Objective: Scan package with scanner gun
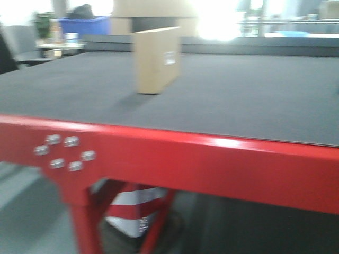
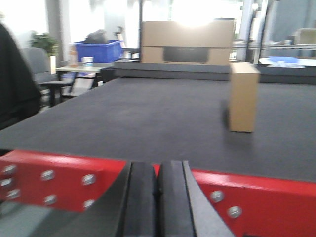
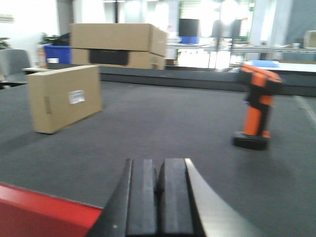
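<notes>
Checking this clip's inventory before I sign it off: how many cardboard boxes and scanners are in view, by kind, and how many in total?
Package: 1
Larger stacked cardboard boxes: 2
Scanner gun: 1
Total: 4

Seeing stacked cardboard boxes (image 3: 116, 45) standing at the far edge of the dark grey worktop (image 1: 238, 100). Spotting a blue bin (image 2: 98, 51) sitting beyond the far left corner. Noticing a red-and-white striped cone (image 1: 135, 209) standing beneath the red front edge (image 1: 212, 164), with bolts (image 1: 71, 141) clustering near its left end.
</notes>
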